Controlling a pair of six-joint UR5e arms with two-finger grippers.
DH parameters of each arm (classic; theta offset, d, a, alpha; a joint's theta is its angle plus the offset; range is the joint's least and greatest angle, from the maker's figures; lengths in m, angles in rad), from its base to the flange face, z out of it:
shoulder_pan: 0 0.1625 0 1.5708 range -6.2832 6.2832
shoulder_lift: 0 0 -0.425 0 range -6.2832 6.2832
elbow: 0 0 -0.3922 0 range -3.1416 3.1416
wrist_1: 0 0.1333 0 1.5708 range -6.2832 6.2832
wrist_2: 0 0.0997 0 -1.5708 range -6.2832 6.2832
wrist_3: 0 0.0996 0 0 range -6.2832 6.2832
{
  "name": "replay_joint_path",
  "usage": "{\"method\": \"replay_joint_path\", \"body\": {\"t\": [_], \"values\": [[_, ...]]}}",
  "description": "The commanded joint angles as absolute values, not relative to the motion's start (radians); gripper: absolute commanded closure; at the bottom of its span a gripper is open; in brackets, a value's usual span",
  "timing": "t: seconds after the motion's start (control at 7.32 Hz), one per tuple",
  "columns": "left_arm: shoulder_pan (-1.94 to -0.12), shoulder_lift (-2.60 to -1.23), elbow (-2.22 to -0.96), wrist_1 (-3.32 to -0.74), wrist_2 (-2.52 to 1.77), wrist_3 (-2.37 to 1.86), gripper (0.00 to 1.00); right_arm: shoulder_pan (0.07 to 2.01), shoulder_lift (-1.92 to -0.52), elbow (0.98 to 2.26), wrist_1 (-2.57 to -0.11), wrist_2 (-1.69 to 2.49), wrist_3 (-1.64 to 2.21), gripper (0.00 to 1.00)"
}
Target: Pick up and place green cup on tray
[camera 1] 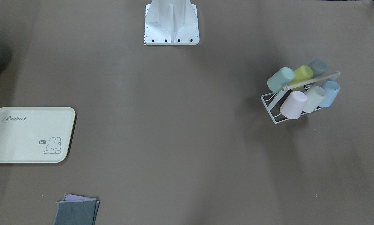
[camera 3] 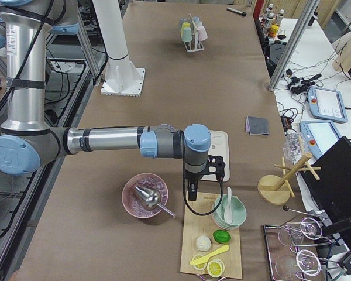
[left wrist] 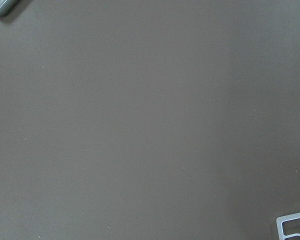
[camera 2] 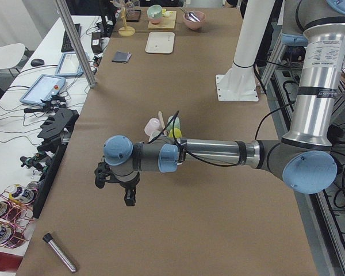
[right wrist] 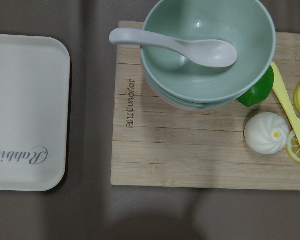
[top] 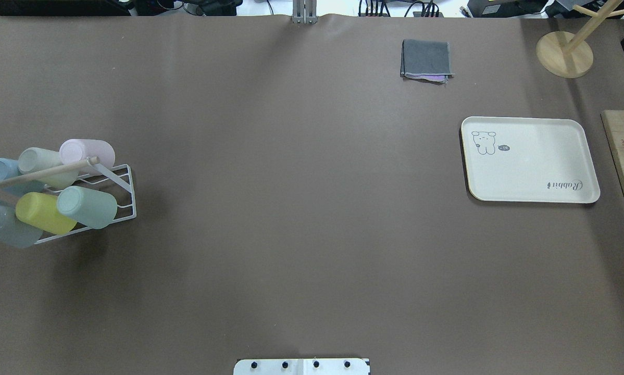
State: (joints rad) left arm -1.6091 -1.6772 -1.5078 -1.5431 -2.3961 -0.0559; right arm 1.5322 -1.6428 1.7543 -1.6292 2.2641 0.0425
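Note:
The green cup (camera 1: 280, 79) is a mint tumbler lying tilted in a white wire rack (camera 1: 269, 106) with several other pastel cups. It also shows in the overhead view (top: 88, 207). The cream tray (camera 1: 31, 134) with "Rabbit" lettering lies flat and bare at the table's other end; it also shows overhead (top: 531, 161) and in the right wrist view (right wrist: 25, 115). My left gripper (camera 2: 114, 190) hangs over bare table beyond the rack, near the table's end. My right gripper (camera 3: 205, 178) hangs between the tray and a wooden board. I cannot tell whether either is open or shut.
A yellow-green cup (top: 44, 212) lies next to the green cup. A folded grey cloth (top: 426, 60) lies near the tray. A wooden board (right wrist: 190, 150) with stacked bowls, a spoon and food sits beside the tray. A pink bowl (camera 3: 145, 196) and a wooden stand (top: 564, 52) are nearby.

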Motion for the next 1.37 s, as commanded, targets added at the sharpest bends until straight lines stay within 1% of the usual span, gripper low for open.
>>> {"method": "replay_joint_path", "body": {"t": [0.0, 0.14, 0.27, 0.41, 0.68, 0.82, 0.96, 1.09, 1.23], "values": [[-1.609, -1.677, -1.511, -1.545, -2.395, -0.055, 0.02, 1.424, -1.547, 1.753, -1.626, 2.24, 0.209, 0.01], [-1.609, -1.677, -1.516, -1.545, -2.396, -0.057, 0.02, 1.37, -1.507, 1.747, -1.631, 2.24, 0.244, 0.01], [-1.611, -1.677, -1.525, -1.545, -2.401, -0.057, 0.02, 1.324, -1.455, 1.708, -1.632, 2.241, 0.27, 0.02], [-1.611, -1.677, -1.552, -1.542, -2.396, -0.058, 0.02, 1.296, -1.433, 1.68, -1.626, 2.246, 0.303, 0.02], [-1.608, -1.642, -1.703, -1.536, -2.395, -0.14, 0.02, 1.278, -1.427, 1.596, -1.612, 2.29, 0.301, 0.04], [-1.597, -1.637, -1.786, -1.528, -2.395, -0.217, 0.02, 1.276, -1.425, 1.541, -1.548, 2.295, 0.304, 0.04], [-1.551, -1.605, -1.86, -1.528, -2.388, -0.288, 0.02, 1.275, -1.413, 1.514, -1.527, 2.296, 0.313, 0.04], [-1.499, -1.605, -1.947, -1.529, -2.343, -0.424, 0.02, 1.27, -1.413, 1.509, -1.526, 2.298, 0.313, 0.06], [-1.405, -1.608, -2.007, -1.526, -2.326, -0.473, 0.02, 1.252, -1.408, 1.502, -1.525, 2.305, 0.348, 0.1]]}}
